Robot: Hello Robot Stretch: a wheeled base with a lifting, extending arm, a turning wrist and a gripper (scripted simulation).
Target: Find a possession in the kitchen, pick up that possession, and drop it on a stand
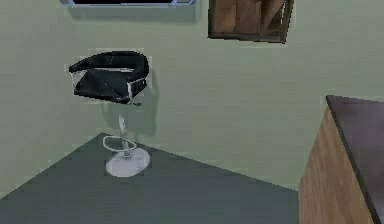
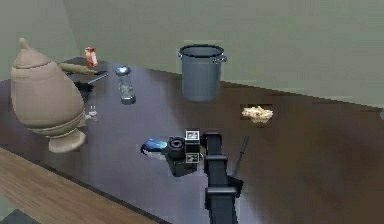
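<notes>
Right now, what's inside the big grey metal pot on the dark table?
A dark opening shows at the rim of the grey metal pot; nothing sticks out. Its own wall hides the bottom, so anything lying there is covered.

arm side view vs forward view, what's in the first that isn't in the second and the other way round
Arm side view: a dark tabletop carrying a big tan lidded urn, a grey pot, a small clear bottle and a yellowish crumbly lump, plus the arm with its tool by a small bluish thing.
Forward view: a black bar stool on a chrome base, grey floor, a wooden frame on the wall.
Shared: the pale green wall, and probably the tabletop, since the dark-topped counter at the forward view's right edge looks like it.
</notes>
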